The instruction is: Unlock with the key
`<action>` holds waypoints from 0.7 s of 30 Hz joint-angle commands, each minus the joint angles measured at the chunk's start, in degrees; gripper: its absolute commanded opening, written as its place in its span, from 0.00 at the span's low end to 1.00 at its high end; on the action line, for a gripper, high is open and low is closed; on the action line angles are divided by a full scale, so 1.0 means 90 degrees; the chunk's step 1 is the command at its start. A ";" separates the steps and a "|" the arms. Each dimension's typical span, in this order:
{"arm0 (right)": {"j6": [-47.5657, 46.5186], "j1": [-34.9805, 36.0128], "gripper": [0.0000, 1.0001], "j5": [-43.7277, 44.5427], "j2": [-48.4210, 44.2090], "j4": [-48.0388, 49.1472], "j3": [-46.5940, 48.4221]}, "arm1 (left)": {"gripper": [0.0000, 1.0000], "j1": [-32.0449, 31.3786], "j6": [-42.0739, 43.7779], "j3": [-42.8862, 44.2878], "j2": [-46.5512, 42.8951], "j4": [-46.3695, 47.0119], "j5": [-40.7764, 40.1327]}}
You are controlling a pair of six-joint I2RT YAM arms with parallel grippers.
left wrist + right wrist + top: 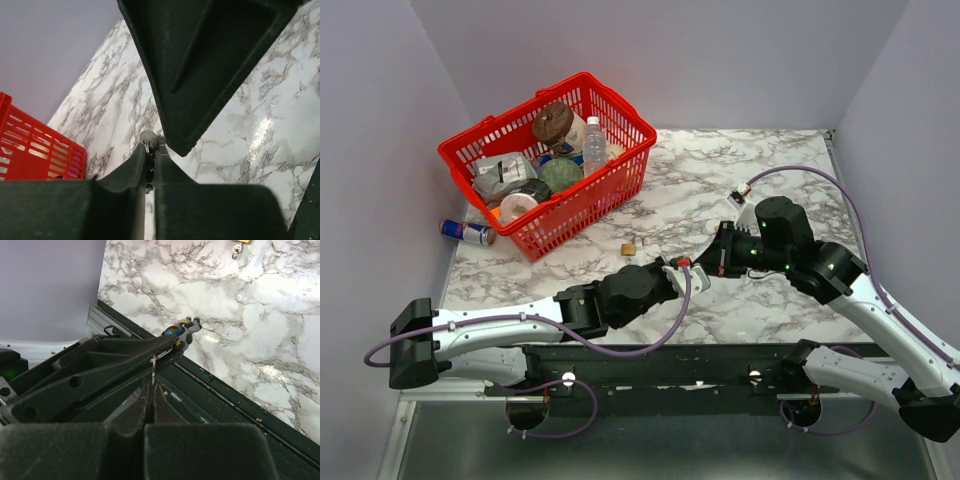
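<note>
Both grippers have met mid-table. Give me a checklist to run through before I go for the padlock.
1. Hold on the key: ok, metal shows pinched between the shut fingers of the left gripper.
2. Whether the right gripper grips it too: cannot tell; its fingers are shut, with a thin metal sliver at their tips.
3. Access to the padlock: probably ok, it lies free on the table, just beyond the grippers.
4. Lock steadied: not ok, nothing holds it.
5. Keyhole facing: cannot tell, too small.
</note>
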 commanded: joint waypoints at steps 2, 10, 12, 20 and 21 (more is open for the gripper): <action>0.0059 -0.0016 0.01 -0.0076 -0.0129 0.0227 -0.0143 | 0.00 -0.0065 -0.0114 -0.0113 -0.0158 -0.0140 0.0405; 0.0117 -0.0064 0.09 0.0003 -0.0403 0.0598 -0.0319 | 0.00 -0.0065 -0.0641 -0.0113 -0.0159 -0.0327 0.0786; 0.0117 -0.0074 0.13 -0.0046 -0.0423 0.0696 -0.0367 | 0.00 -0.0055 -0.0719 -0.0084 -0.0100 -0.0375 0.0796; 0.0098 -0.0094 0.44 0.0041 -0.0608 0.1038 -0.0495 | 0.00 0.0364 -0.1714 0.0346 0.0223 -0.0707 0.1507; 0.0098 -0.0103 0.48 0.0090 -0.0657 0.1057 -0.0495 | 0.00 0.0558 -0.2035 0.0395 0.0223 -0.0765 0.1924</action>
